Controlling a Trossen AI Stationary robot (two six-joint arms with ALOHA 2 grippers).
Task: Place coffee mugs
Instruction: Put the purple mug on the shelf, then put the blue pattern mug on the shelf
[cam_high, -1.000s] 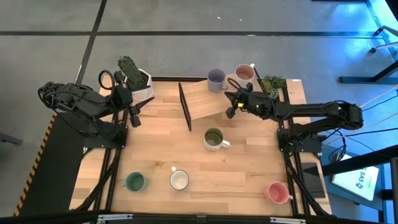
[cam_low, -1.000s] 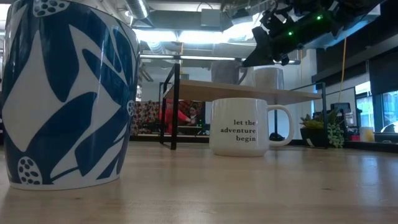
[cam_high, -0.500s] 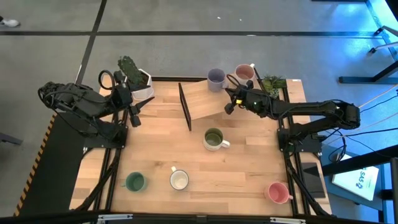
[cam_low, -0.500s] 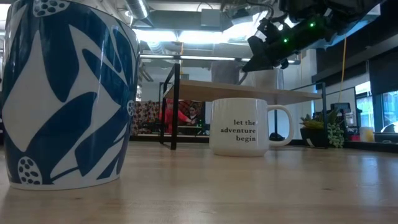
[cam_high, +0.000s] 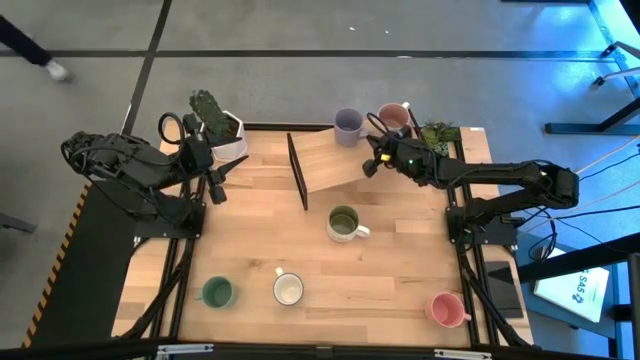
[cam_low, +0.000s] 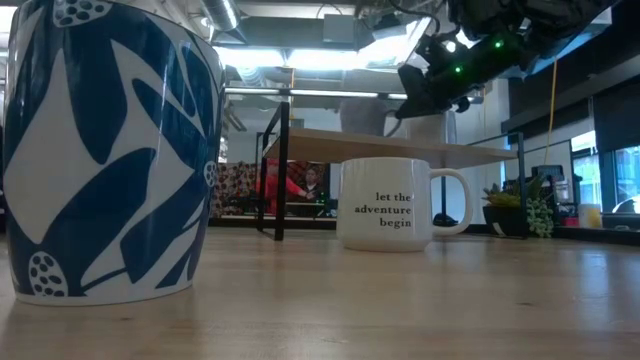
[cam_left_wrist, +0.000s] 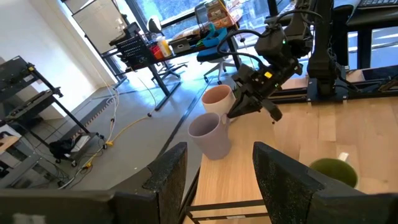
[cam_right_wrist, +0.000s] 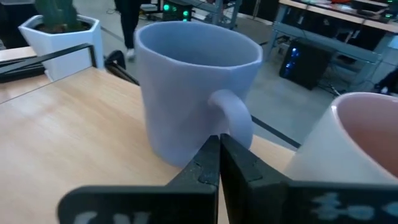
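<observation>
Beside the closed right hand (cam_right_wrist: 217, 163), a faceted lavender-blue mug (cam_right_wrist: 189, 90).

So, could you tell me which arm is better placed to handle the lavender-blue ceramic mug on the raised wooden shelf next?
The right. The right gripper, fingers shut, points at the lavender-blue ceramic mug's handle on the raised wooden shelf. The left gripper waits open beside the white hexagonal cactus pot, far across the table.

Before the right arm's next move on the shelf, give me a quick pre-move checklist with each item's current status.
1. Right gripper fingers shut, holding nothing: ok.
2. Right gripper near the lavender mug, pointing at its handle: ok.
3. Lavender mug and mauve mug upright on the shelf: ok.
4. Clearance between fingertips and lavender mug handle: cannot tell.
5. Left gripper waiting near the cactus pot: ok.
6. Olive green mug upright on the table: ok.
</observation>
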